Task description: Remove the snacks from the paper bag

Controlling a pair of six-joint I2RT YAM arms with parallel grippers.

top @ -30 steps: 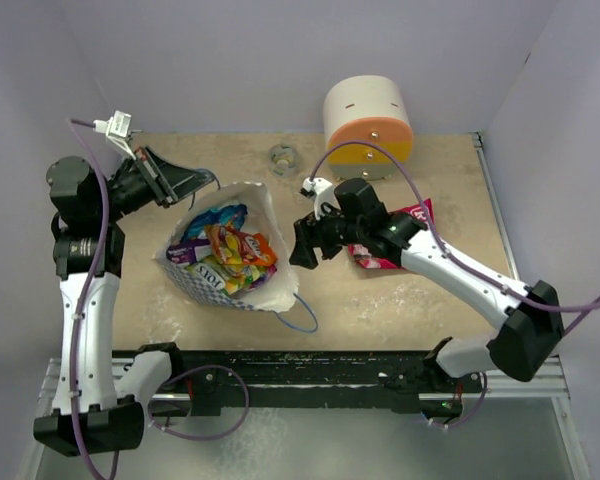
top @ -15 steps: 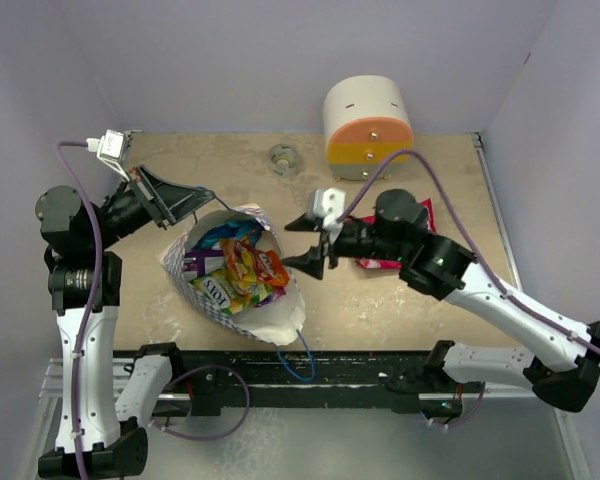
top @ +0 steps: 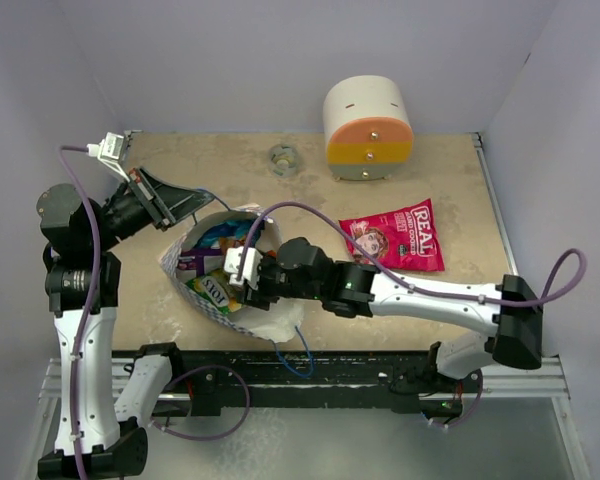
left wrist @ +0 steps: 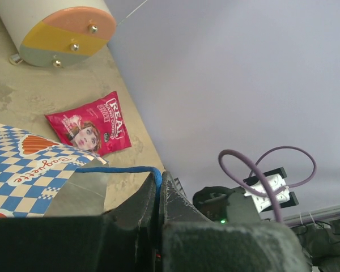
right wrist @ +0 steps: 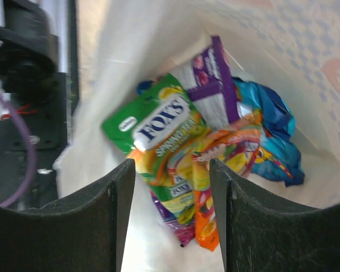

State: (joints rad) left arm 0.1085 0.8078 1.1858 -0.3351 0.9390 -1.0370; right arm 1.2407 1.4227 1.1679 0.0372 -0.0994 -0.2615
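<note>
Right wrist: glossy, many-coloured snacks (right wrist: 199, 148)

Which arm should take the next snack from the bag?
Right. The right fingers are open inside the paper bag, over the green Fox's packet. The left fingers are shut on the blue cord handle, holding the bag's mouth open, so that arm is occupied.

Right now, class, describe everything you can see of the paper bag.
The bag is paper, blue-and-white checkered outside with orange marks, cream inside. It sits on the table, mouth open, snacks inside. The left claw pinches one blue cord handle; the open right claw reaches into the mouth.
</note>
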